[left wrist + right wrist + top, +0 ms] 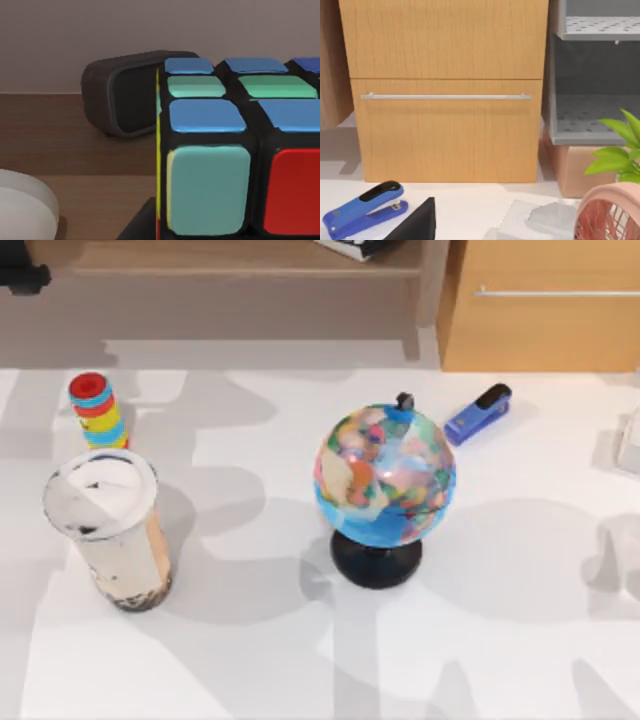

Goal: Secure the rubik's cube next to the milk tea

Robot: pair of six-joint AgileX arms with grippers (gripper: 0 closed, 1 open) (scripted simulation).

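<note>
Top view: a white worktop [520, 640] crossed by grey shadows. The milk tea [110, 530] stands near its left edge, just in front of a striped red, blue and yellow cylinder [97, 410]. A globe [385, 475] on a black base stands at the centre, with a blue stapler [478, 413] behind it to the right. Beyond the worktop stand a wooden shelf [250, 260] and a light wood cabinet [545, 305].

Left wrist view: the rubik's cube [235, 150] sits very close to the camera, blue, green, teal and red tiles showing, above a brown wooden surface [75, 145] carrying a dark rounded speaker-like object [130, 92]. Whether the left fingers grasp the cube cannot be told.

Right wrist view: the cabinet drawer fronts [445, 90], grey shelving [595, 90], a pink fan [612, 212] and green leaves [617, 150]; the right fingers' state cannot be told.
</note>
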